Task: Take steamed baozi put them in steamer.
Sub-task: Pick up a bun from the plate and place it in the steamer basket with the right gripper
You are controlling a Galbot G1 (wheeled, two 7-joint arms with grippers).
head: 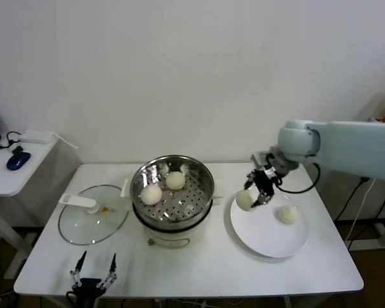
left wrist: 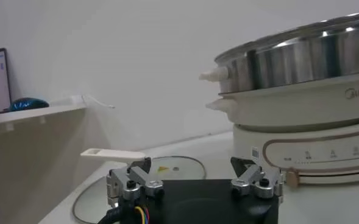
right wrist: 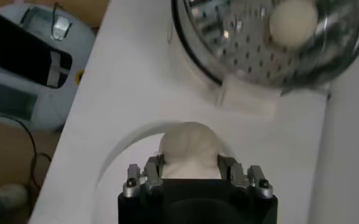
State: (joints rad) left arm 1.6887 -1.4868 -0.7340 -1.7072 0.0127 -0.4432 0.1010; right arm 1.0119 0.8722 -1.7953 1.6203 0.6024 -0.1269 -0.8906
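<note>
The steamer (head: 179, 221), a shiny steel pot on a white base, stands mid-table with two baozi (head: 151, 194) (head: 175, 180) on its perforated tray. My right gripper (head: 249, 197) is shut on a third baozi (head: 243, 201) over the left part of the white plate (head: 269, 242). In the right wrist view that baozi (right wrist: 190, 146) is pinched between the fingers (right wrist: 153, 169), with the steamer (right wrist: 246, 55) beyond it. One more baozi (head: 287, 215) lies on the plate. My left gripper (head: 94, 269) is parked open near the front left edge.
A round glass lid (head: 93, 218) with a white handle lies flat to the left of the steamer, just beyond the left gripper (left wrist: 191, 176). A side table with a blue mouse (head: 17, 159) stands at the far left. A wall is behind.
</note>
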